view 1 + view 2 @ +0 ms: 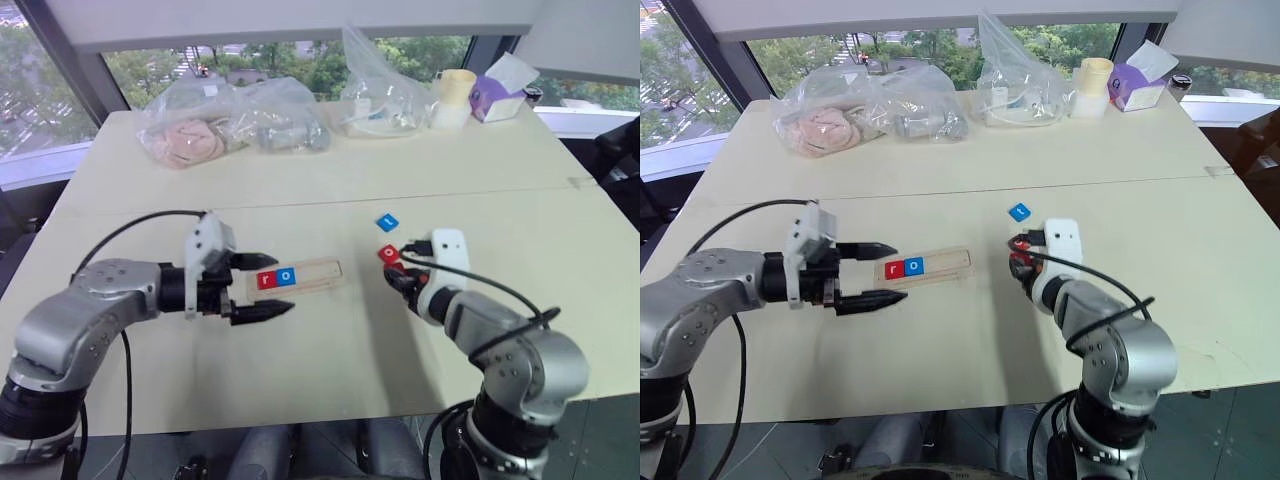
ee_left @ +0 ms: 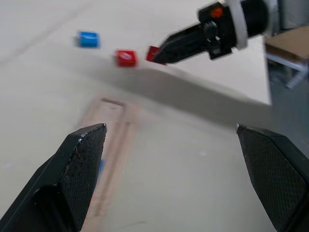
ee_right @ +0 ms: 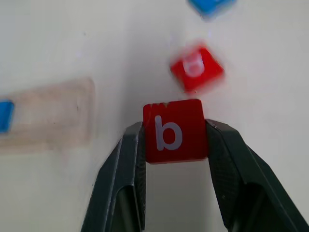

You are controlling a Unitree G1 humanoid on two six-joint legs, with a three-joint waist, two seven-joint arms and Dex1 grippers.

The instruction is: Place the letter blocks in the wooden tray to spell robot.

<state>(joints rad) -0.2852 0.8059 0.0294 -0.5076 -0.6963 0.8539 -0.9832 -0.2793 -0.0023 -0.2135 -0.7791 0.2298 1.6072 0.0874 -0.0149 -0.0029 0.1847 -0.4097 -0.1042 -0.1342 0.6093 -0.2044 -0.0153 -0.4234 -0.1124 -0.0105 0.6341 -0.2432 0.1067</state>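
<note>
Holding the red b block (image 3: 175, 131) between its two black fingers, the right gripper (image 3: 175, 145) is closed on this tile, w/ the white letter facing the wrist camera. In the head views this gripper sits to the right of the wooden tray (image 1: 296, 276), well apart from it, above the table (image 1: 330, 180).

Wooden tray lies near the middle of the table, long side going left-right and a bit tilted. Inside its slot, at the left end, there are 2 tiles side by side and touching: a red r block (image 1: 266, 280) and just right of it a blue o block (image 1: 287, 276). The rest of the slot, to the right of them, is bare wood.

Right of the tray, close to the right gripper's tip, one more red block (image 3: 196, 67) lies on the table; its letter is a white o. A blue block (image 1: 387, 222) lies further from the tray, beyond the red one and near it; the letter I cannot tell.

Left gripper (image 1: 258, 287) is at the left end of the tray, its fingers wide apart and gripping nothing. One finger is on the far side of the tray's end and the other on the near side; whether they touch the wood, I cannot tell.

Far behind the tray, at the back edge of the table: clear plastic bags (image 1: 235, 125), a pale cup (image 1: 453, 97) and a purple tissue box (image 1: 497, 95).
</note>
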